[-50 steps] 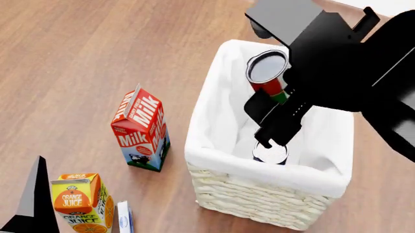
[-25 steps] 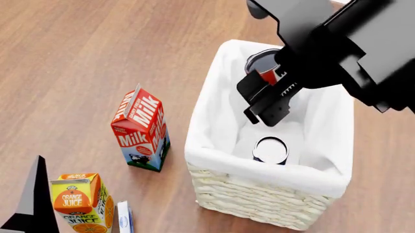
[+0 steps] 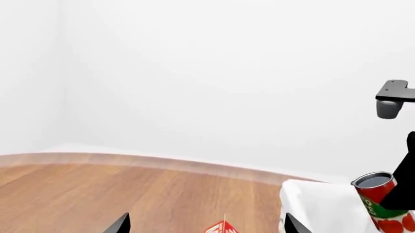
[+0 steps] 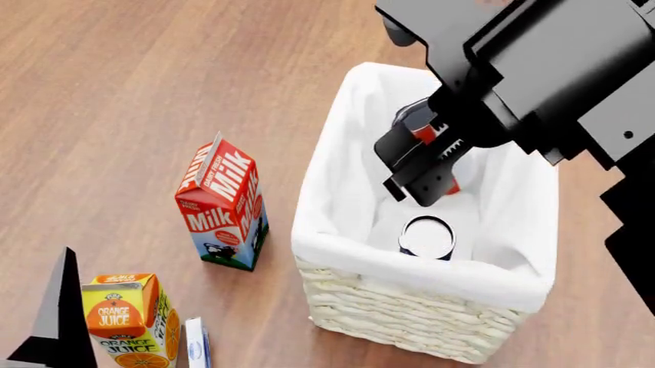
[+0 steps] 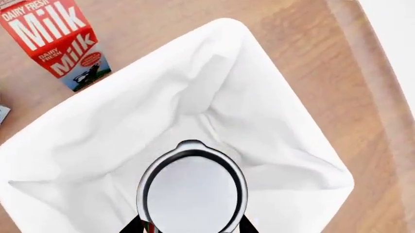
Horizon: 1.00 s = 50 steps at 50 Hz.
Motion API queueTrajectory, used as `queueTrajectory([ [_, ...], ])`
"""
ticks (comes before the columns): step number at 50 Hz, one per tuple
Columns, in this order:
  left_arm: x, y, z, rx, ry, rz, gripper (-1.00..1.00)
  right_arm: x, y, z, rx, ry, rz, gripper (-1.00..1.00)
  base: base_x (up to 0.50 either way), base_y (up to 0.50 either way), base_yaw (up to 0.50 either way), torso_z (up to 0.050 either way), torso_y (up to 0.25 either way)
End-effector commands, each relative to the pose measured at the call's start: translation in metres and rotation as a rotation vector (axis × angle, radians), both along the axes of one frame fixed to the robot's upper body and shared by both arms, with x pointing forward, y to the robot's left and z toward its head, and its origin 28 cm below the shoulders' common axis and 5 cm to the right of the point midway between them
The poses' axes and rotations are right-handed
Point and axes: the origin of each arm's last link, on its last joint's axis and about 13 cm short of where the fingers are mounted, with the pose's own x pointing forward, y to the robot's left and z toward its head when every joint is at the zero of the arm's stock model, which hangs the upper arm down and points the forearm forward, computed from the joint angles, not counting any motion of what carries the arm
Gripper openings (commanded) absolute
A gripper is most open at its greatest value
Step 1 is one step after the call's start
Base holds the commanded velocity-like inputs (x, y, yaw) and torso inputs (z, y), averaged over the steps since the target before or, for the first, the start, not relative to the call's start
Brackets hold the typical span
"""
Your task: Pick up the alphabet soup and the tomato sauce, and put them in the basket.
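- My right gripper (image 4: 435, 157) clamps the red-and-green tomato sauce can (image 5: 192, 191) above the cream wicker basket (image 4: 409, 314).
- Blue alphabet soup can (image 4: 426, 238) stands inside, nearer.
- Releasing high risks toppling it.
- Left gripper (image 3: 204, 224): empty.

lighting: bright, even, diffuse across all three views; no visible lamp or single light direction; shadows: soft and faint, a dim patch on the wood floor (image 4: 123, 92) beside the milk carton (image 4: 222, 203), gentle grey folds inside the basket (image 4: 338, 192) lining; glare: none, though the white backdrop in the left wrist view is near featureless; focus: sharp throughout, no blur; edges: clean render, no visible distortion; robot arm surfaces flat black, detail lost.
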Motion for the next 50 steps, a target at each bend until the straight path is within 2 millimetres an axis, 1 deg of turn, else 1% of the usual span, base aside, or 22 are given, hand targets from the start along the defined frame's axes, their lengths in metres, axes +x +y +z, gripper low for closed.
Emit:
queueTrajectory([
  [1, 0.001, 0.000, -0.002, 0.003, 0.006, 0.002, 1.00, 0.005, 0.000, -0.005, -0.034, 0.016, -0.012, -1.00, 0.00, 0.00, 0.00, 0.000, 0.000],
  [9, 0.002, 0.000, -0.004, 0.003, 0.011, 0.002, 1.00, 0.008, 0.002, -0.013, -0.041, 0.031, -0.009, -1.00, 0.00, 0.00, 0.00, 0.001, 0.001],
  [14, 0.003, 0.000, -0.005, 0.004, 0.015, 0.001, 1.00, 0.011, 0.001, -0.023, -0.034, 0.042, -0.012, -1.00, 0.00, 0.00, 0.00, 0.000, 0.000],
  [19, 0.003, 0.000, -0.006, 0.005, 0.020, 0.002, 1.00, 0.014, 0.001, -0.026, -0.028, 0.038, -0.016, -1.00, 0.00, 0.00, 0.00, 0.000, 0.000],
  [28, 0.006, -0.001, -0.010, 0.008, 0.031, 0.001, 1.00, 0.020, 0.000, -0.039, -0.013, 0.030, -0.032, -1.00, 0.00, 0.00, 0.00, 0.000, 0.000],
  [36, 0.006, -0.001, -0.011, 0.008, 0.035, 0.001, 1.00, 0.021, 0.000, -0.040, -0.005, 0.031, -0.034, -1.00, 0.00, 0.00, 0.00, 0.000, 0.000],
  [50, 0.007, 0.000, -0.012, 0.007, 0.036, 0.002, 1.00, 0.024, 0.000, -0.050, 0.008, 0.041, -0.031, -1.00, 0.00, 0.00, 0.00, 0.000, 0.000],
])
